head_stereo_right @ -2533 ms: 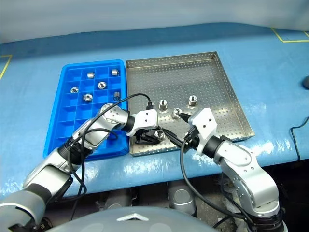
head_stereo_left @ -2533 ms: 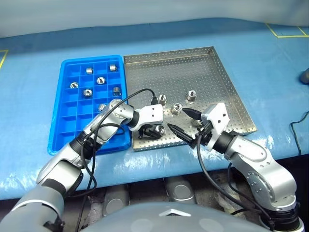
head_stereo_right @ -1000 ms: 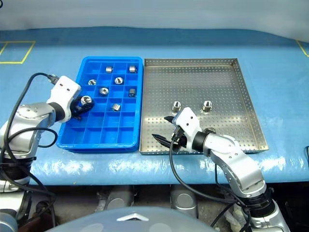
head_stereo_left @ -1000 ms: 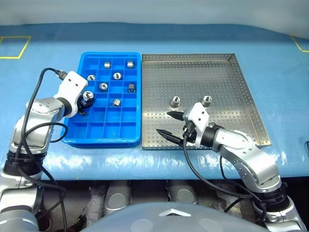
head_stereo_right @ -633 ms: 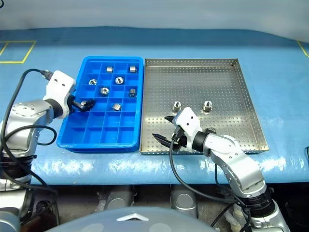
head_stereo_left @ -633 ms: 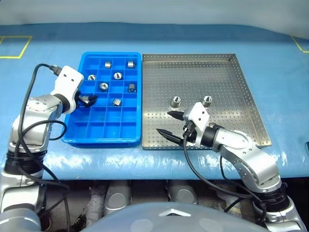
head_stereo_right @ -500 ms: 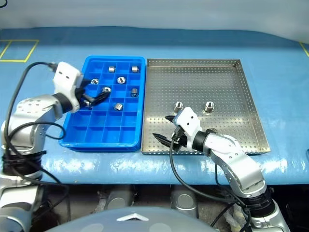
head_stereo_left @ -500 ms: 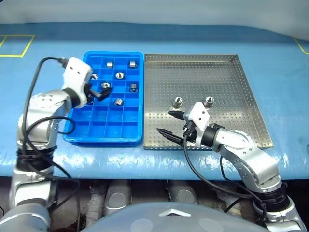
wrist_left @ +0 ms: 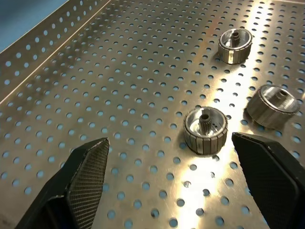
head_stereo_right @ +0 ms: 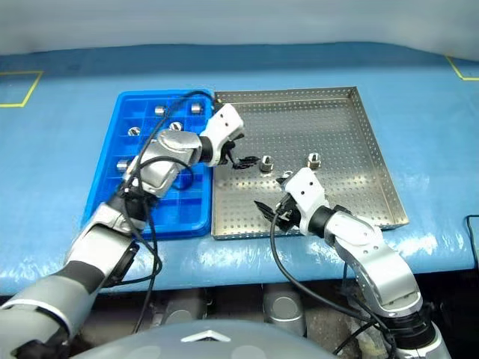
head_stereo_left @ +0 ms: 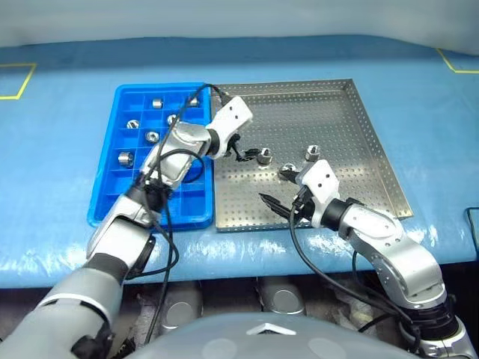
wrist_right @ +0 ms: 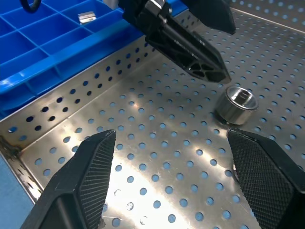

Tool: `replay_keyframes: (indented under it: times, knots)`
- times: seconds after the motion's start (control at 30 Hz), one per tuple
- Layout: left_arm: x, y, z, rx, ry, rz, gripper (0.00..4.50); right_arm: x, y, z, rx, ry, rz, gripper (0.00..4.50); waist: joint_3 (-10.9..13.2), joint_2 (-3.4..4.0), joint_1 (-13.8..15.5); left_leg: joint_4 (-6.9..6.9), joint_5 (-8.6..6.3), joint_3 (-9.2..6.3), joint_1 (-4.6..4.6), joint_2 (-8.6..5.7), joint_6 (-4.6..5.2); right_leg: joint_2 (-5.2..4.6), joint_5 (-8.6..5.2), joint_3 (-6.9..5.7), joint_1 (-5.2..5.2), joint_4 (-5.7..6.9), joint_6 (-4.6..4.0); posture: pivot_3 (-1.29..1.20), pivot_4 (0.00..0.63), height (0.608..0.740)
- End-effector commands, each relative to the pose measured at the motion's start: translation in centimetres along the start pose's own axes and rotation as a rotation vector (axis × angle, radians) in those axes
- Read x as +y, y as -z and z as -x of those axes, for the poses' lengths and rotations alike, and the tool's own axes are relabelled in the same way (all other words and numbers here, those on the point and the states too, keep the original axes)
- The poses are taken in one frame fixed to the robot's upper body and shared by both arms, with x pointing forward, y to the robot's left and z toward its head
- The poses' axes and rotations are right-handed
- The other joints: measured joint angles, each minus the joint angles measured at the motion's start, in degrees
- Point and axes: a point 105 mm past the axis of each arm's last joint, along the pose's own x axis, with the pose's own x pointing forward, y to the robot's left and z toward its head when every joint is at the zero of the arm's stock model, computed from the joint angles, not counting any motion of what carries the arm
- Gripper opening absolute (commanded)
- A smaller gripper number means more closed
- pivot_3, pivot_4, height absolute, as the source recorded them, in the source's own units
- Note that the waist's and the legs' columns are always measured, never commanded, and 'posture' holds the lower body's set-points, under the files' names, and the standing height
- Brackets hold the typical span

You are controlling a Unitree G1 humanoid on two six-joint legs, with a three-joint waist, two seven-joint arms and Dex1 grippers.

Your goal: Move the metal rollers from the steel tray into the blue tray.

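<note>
Rollers (wrist_left: 206, 130) on steel tray (head_stereo_left: 359, 142), third partly hidden

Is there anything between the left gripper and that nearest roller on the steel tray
Nothing visible. The left gripper is open over the steel tray, and the nearest roller lies just ahead of its fingertips with only bare perforated floor between. Two other rollers lie beyond it, out of the way.

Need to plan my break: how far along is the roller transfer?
Done: several rollers sit in the blue tray. In hand: nothing; the left gripper, jaws open and empty, hovers beside the nearest roller. Left: four rollers on the steel tray.
</note>
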Motion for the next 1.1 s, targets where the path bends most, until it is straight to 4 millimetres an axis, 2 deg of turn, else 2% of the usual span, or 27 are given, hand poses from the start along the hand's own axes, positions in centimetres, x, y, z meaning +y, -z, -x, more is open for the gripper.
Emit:
replay_keyframes:
  times: [0.03, 0.2, 0.37, 0.47, 0.67, 0.7, 1.0, 1.1]
  knots:
    - [0.0, -0.5, -1.2, 0.004, 0.014, -0.062, 4.48, -0.7, -1.8, 0.7, -0.076, 0.094, 0.004, 3.93, 0.0, 0.0, -0.9, 0.0, 0.0, 0.0, 0.0, 0.0, 0.0, 0.0, 0.0, 0.0, -0.01, -0.01, 0.0, -0.26, 0.15, 0.74]
    - [0.3, 1.6, -2.3, 0.085, 0.0, -0.086, 4.48, -1.4, -1.9, 1.1, -0.081, 0.161, -0.01, 3.93, 0.0, 0.0, -3.5, -0.02, -0.03, 0.02, -0.01, -0.01, 0.04, 0.0, -0.02, 0.05, -0.01, -0.03, 0.04, -0.29, 0.15, 0.74]
    - [1.3, 3.5, -2.0, 0.146, -0.033, -0.078, 4.48, -1.6, -1.9, 1.4, -0.082, 0.188, -0.019, 3.93, 0.0, 0.01, -5.0, 0.0, -0.02, 0.02, 0.04, -0.01, 0.04, 0.0, 0.0, 0.05, 0.05, -0.02, 0.09, -0.28, 0.15, 0.74]
    - [1.1, 3.3, -1.8, 0.111, -0.007, -0.044, 3.91, -1.7, -1.8, 1.2, -0.077, 0.185, -0.019, 3.93, 0.0, 0.01, -5.9, 0.0, -0.02, 0.01, 0.06, -0.01, 0.04, -0.01, 0.01, 0.06, 0.1, -0.03, 0.11, -0.27, 0.15, 0.74]
    - [1.2, 3.1, -1.3, 0.089, -0.004, -0.037, 1.95, -1.7, -2.0, 0.7, -0.084, 0.173, -0.018, 3.93, 0.0, 0.01, -6.7, 0.0, -0.02, 0.02, 0.08, 0.0, 0.04, 0.0, 0.04, 0.08, 0.09, -0.02, 0.17, -0.24, 0.15, 0.74]
    - [1.3, 3.0, -1.2, 0.082, -0.012, -0.034, 1.79, -1.7, -2.0, 0.7, -0.082, 0.169, -0.016, 3.93, 0.0, 0.01, -6.7, 0.0, -0.02, 0.02, 0.08, 0.0, 0.04, 0.0, 0.05, 0.09, 0.1, -0.02, 0.19, -0.24, 0.15, 0.74]
    - [2.7, 2.1, 0.1, 0.016, -0.068, -0.013, 1.78, -1.5, -2.1, 0.2, -0.08, 0.141, -0.006, 3.93, 0.0, 0.01, -6.7, -0.05, -0.01, 0.02, 0.09, 0.01, 0.05, 0.02, 0.07, 0.12, 0.08, -0.02, 0.22, -0.21, 0.15, 0.74]
    - [3.2, 2.0, 0.6, 0.005, -0.082, -0.016, 2.8, -1.3, -2.0, 0.1, -0.077, 0.129, -0.003, 3.93, 0.0, 0.01, -5.8, -0.06, -0.02, 0.02, 0.03, 0.0, 0.05, 0.01, 0.07, 0.11, 0.05, -0.08, 0.22, -0.21, 0.15, 0.74]
